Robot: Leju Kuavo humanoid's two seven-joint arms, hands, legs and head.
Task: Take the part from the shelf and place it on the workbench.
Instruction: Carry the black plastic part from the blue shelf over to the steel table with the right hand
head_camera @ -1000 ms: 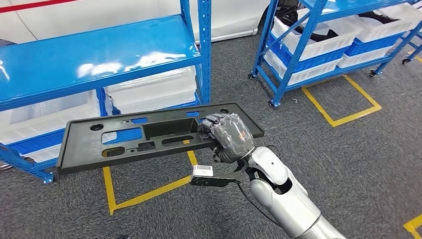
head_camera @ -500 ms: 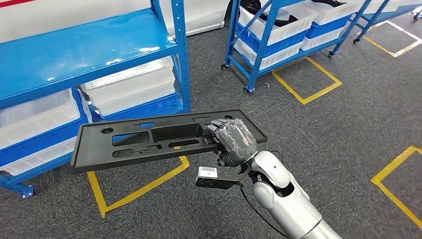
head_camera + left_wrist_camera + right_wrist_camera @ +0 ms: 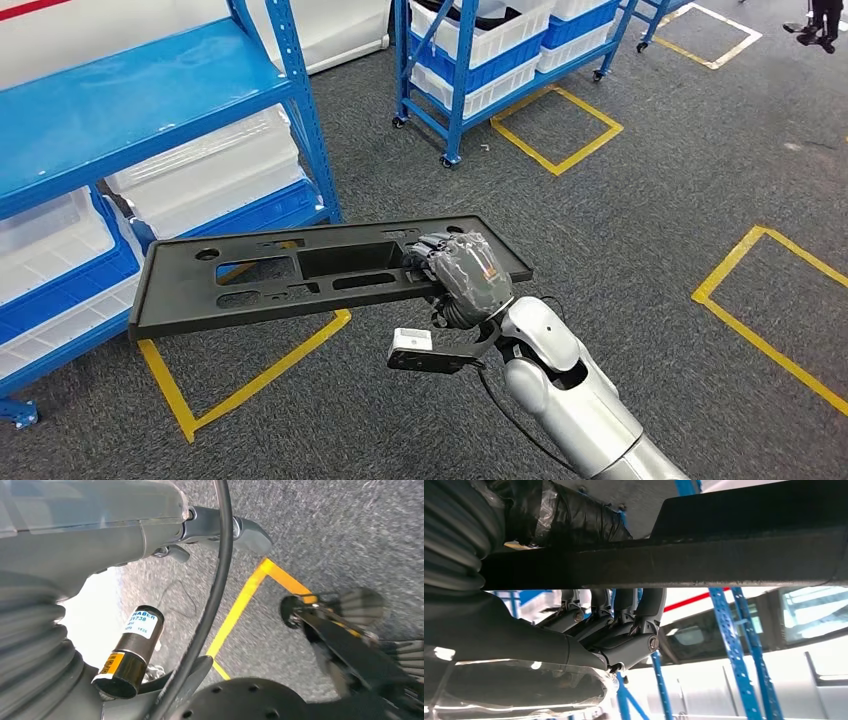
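The part (image 3: 300, 275) is a long flat black plastic panel with several cut-outs. It is held level in the air over the grey floor. My right hand (image 3: 465, 275) grips it near its right end, with the fingers wrapped over the near edge. From the right wrist view, the panel's edge (image 3: 674, 560) crosses the picture and my fingers (image 3: 624, 625) curl around it. My left hand (image 3: 150, 525) hangs low over the floor; how its fingers lie is unclear.
A blue shelf (image 3: 150, 100) with white bins (image 3: 200, 180) under its top board stands at the left. A second blue rack (image 3: 470, 60) with bins is further back. Yellow tape squares (image 3: 760, 290) mark the grey carpet.
The whole picture has slid to the left, so the camera has turned to the right, away from the shelf. The panel stays in my right hand in the same grip.
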